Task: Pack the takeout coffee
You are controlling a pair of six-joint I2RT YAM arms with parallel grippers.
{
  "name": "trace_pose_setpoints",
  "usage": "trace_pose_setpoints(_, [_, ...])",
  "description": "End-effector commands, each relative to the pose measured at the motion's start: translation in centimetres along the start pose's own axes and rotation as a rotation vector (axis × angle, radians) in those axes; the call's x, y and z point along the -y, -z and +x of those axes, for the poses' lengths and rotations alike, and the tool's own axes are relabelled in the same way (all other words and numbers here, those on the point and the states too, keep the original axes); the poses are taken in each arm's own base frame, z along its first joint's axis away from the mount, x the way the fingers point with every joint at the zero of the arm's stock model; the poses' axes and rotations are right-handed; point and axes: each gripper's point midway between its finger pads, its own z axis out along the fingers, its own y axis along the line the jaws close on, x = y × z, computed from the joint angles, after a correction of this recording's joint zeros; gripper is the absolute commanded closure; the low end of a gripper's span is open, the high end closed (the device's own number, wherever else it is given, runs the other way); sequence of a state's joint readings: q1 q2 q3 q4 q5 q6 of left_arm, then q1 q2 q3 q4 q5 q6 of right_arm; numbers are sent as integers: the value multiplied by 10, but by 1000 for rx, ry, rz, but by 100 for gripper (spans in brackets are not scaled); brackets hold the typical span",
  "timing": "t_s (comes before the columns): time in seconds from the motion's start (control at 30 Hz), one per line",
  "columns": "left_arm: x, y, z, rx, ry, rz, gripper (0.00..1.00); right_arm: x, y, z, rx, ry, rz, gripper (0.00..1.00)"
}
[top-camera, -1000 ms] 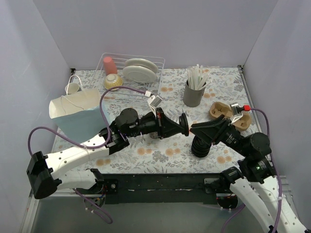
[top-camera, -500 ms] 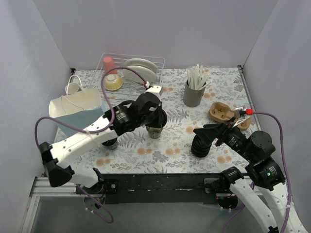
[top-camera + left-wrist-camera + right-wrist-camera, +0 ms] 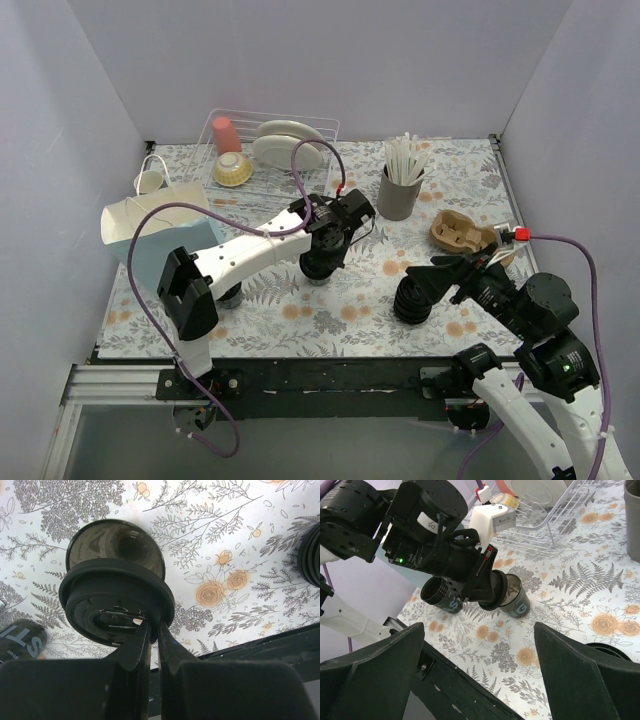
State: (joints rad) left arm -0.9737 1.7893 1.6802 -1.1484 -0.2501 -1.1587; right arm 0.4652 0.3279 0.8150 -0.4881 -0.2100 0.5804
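Far left of the table, the paper bag (image 3: 160,240) stands open. At centre, your left pincer (image 3: 153,626) is pinched tight on the edge of the black lid (image 3: 100,587). The takeout cup (image 3: 131,544) stands on the table directly beneath it, apparently upright. Its far rim shows uncovered, so you should judge the lid not yet seated. The right arm is the nearer one. To the right, your right pincer (image 3: 477,630) gapes wide and holds nothing, back beside the ribbed lid stack (image 3: 412,298).

white links (image 3: 255,250), black joints (image 3: 190,300), black left tool (image 3: 152,628), purple cables (image 3: 560,240)
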Motion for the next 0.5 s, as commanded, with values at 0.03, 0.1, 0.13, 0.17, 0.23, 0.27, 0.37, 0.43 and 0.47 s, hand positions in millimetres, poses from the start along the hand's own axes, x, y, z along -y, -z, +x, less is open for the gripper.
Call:
trace_pose_setpoints(0.03, [-2,10,-10,-15,-38,-5,100,-3,12,-16,56,61,21,2])
trace_pose_setpoints(0.1, [-2,8,-13,-22,-42,-4,100,-2,13,-16,59,65,27,2])
trace_pose_setpoints(0.13, [-2,5,-13,-30,-43,-7,100,-2,14,-17,63,67,30,2])
trace_pose_setpoints(0.17, [-2,3,-13,-33,-43,-6,100,-2,13,-18,63,68,30,2])
trace_pose_setpoints(0.23, [-1,0,-13,-40,-47,-4,100,-3,15,-20,71,79,29,2])
trace_pose_setpoints(0.27, [-2,-2,-11,-48,-48,-8,100,-2,14,-21,70,84,31,2])
trace_pose_setpoints(0.37, [-5,-4,-12,-51,-46,-18,100,-2,14,-20,70,88,31,2])
trace_pose_setpoints(0.43, [-7,-5,-13,-53,-41,-23,100,-2,13,-19,65,87,31,2])
trace_pose_setpoints(0.47, [-7,-6,-13,-55,-42,-22,100,-1,12,-18,62,87,33,2])
